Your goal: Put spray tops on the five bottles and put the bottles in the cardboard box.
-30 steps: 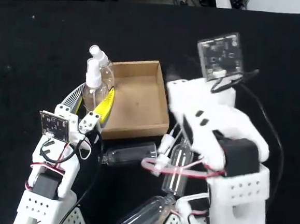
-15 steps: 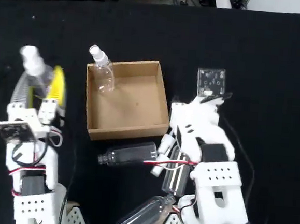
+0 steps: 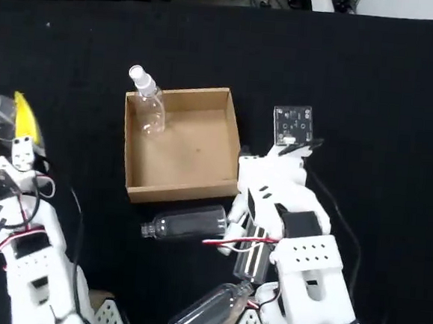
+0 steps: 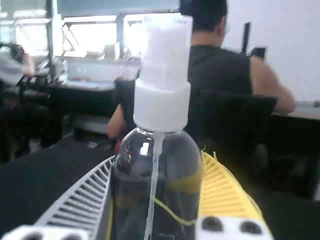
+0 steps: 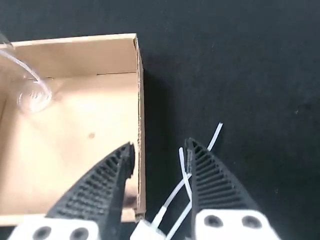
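Your left gripper, pinching a capped bottle, has swung well left of the box, so only the corner bottle stands inside; your right gripper, spread, has dropped over loose spray tops.

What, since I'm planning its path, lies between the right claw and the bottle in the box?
In the right wrist view, the cardboard box's side wall, then bare box floor up to the bottle.
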### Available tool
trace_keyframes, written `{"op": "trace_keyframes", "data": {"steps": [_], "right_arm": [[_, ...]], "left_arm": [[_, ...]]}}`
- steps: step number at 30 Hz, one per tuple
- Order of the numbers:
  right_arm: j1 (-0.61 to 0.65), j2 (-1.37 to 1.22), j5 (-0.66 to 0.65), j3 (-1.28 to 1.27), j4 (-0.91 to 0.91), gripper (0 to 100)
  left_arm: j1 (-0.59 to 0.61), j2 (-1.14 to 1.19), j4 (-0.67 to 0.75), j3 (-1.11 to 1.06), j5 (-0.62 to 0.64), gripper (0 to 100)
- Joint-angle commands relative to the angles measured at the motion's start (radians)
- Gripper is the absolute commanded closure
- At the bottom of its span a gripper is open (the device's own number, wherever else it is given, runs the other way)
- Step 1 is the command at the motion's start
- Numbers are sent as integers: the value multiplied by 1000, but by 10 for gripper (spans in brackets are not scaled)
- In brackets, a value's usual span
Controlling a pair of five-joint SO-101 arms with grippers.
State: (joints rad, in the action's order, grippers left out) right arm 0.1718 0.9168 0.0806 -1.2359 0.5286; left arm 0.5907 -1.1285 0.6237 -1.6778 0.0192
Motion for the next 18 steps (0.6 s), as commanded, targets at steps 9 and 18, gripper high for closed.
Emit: {"op": "trace_keyframes", "data": {"steps": [9,18], "right_arm": [[12,42,6,5,-25,868],[12,42,6,5,-25,868]], "left_arm": [[243,736,381,260,0,970],[315,1094,706,288,0,967]]}}
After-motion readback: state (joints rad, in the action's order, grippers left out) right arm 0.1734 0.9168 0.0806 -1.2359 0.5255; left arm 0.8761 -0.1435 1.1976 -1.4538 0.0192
